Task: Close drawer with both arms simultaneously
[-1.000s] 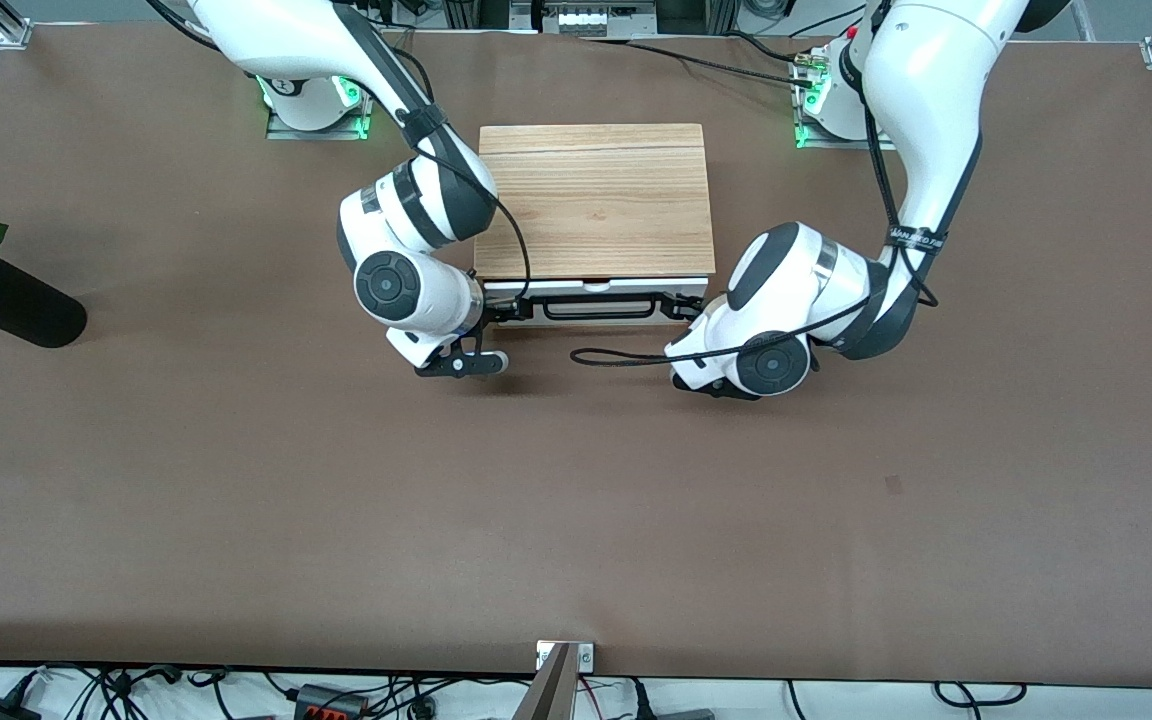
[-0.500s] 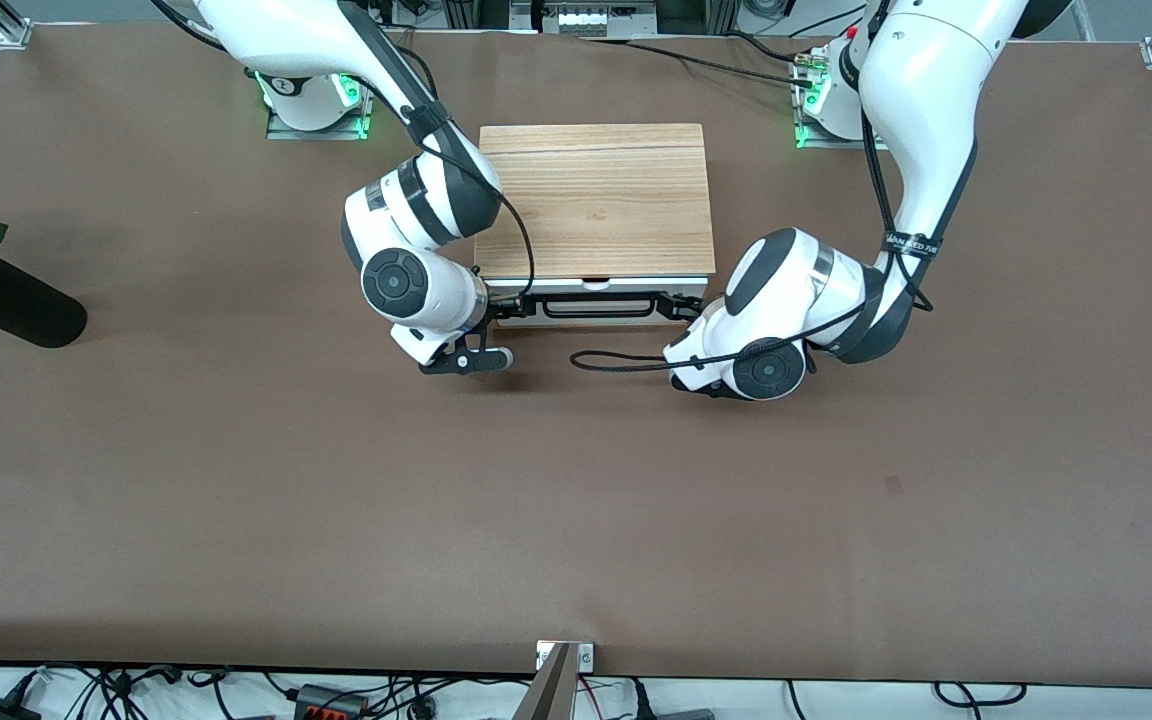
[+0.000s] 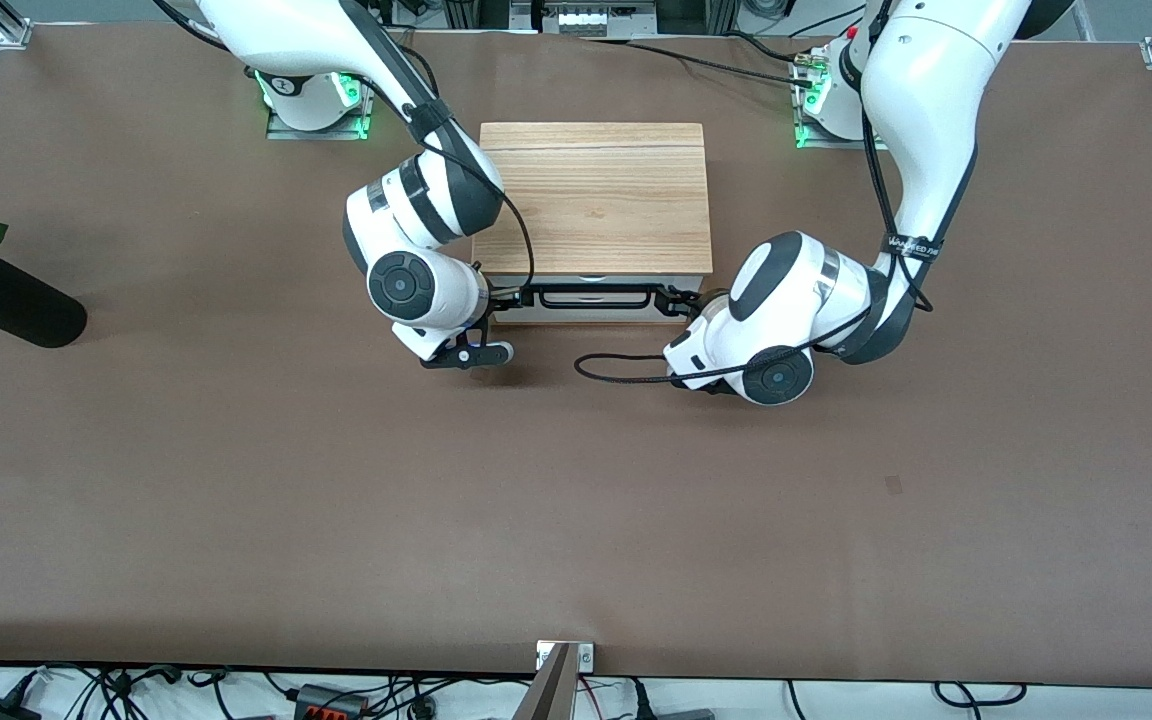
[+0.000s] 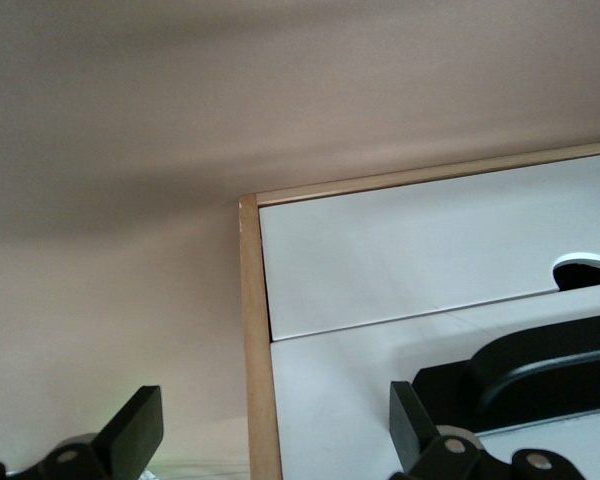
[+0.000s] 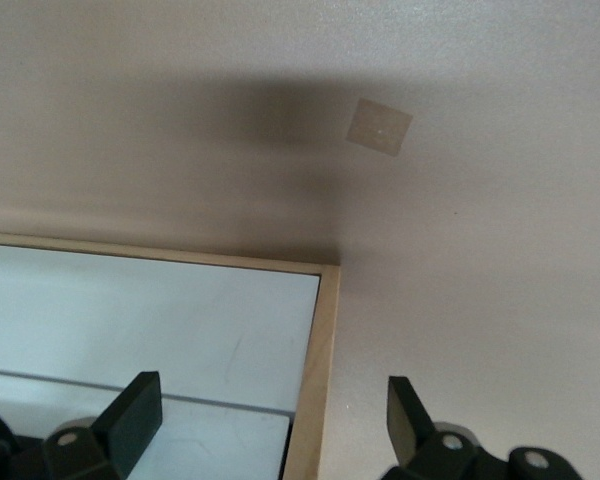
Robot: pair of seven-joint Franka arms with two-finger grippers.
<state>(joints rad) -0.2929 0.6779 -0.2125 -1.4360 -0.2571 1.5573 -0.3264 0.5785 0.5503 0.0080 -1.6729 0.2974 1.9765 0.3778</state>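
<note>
Left hand [image 3: 688, 303]: centre-right of front view, fingers spread wide, holding nothing, one finger [image 4: 420, 440] against the drawer front by the handle [image 3: 591, 296] end.
Right hand [image 3: 498, 300]: centre-left, also wide open, empty, at other handle end.
Drawer [image 3: 591, 306]: centre of frame, under oak-topped box [image 3: 593, 195], looks almost shut.
Push dir.: toward top of frame, across the handle's long axis; both hands equally near.

Drawer [image 3: 586, 305] in the box [image 3: 593, 195] front, between right gripper [image 3: 502, 300] and left gripper [image 3: 684, 300].
</note>
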